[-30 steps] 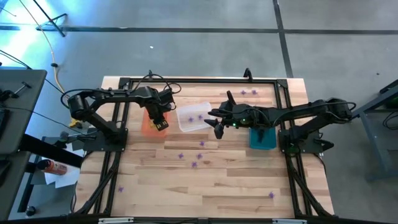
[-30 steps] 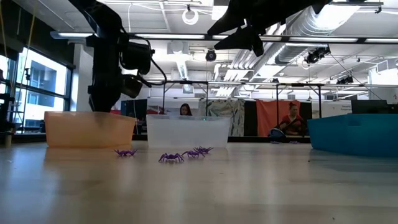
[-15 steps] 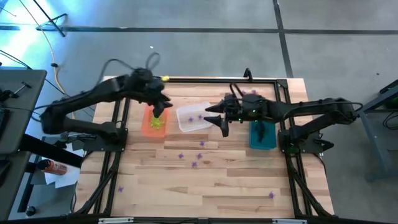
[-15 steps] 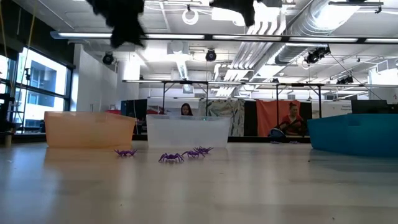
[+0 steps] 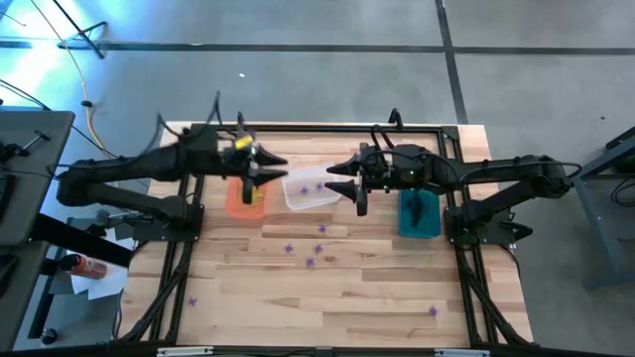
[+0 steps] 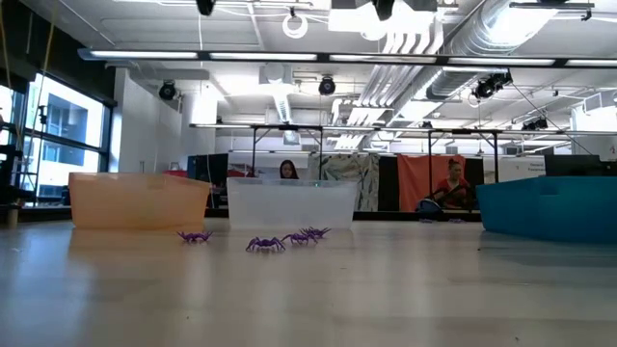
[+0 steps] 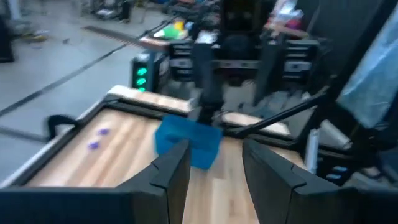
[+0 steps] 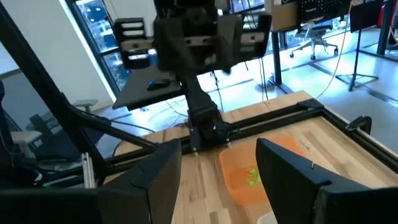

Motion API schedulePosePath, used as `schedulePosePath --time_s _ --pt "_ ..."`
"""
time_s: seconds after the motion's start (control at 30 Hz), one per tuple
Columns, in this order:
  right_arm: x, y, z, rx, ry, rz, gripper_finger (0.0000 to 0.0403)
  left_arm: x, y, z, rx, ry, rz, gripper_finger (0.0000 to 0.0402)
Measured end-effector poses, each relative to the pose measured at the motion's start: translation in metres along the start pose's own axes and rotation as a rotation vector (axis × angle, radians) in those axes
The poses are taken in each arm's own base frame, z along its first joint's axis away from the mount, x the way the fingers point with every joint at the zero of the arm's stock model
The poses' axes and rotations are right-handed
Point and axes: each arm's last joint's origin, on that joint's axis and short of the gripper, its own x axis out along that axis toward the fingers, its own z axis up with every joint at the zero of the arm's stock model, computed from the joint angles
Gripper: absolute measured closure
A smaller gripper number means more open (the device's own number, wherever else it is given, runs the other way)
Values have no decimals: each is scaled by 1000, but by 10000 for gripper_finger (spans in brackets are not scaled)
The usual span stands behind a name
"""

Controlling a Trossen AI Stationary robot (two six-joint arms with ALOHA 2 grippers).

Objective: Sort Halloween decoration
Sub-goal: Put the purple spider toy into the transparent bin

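Left gripper (image 5: 276, 171) and right gripper (image 5: 337, 184) hover raised, fingers spread, facing.

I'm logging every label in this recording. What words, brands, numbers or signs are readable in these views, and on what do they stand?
No readable text in any view.
The orange bin, clear bin and teal bin show no labels.
The purple trinkets on the table bear no marks.
The left gripper and right gripper, both open, show no lettering.
Green lights on equipment beyond the table glow, but no characters can be read.
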Motion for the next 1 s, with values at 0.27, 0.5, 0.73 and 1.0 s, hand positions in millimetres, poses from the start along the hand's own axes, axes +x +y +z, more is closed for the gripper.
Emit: schedulePosePath --time_s 0.27,0.5,0.73,1.0 --pt "0 0 -5 1 58 43 201 15 -8 -30 -84 -133 -89 270" --pt "-3 -1 -23 189 293 109 201 14 -7 -29 -89 -136 -81 271" --pt "-42 38 -93 581 1046 -3 201 14 -6 -29 -93 -146 -46 271" --pt "-97 102 -180 881 1458 -215 201 14 -6 -28 -93 -152 -44 271"
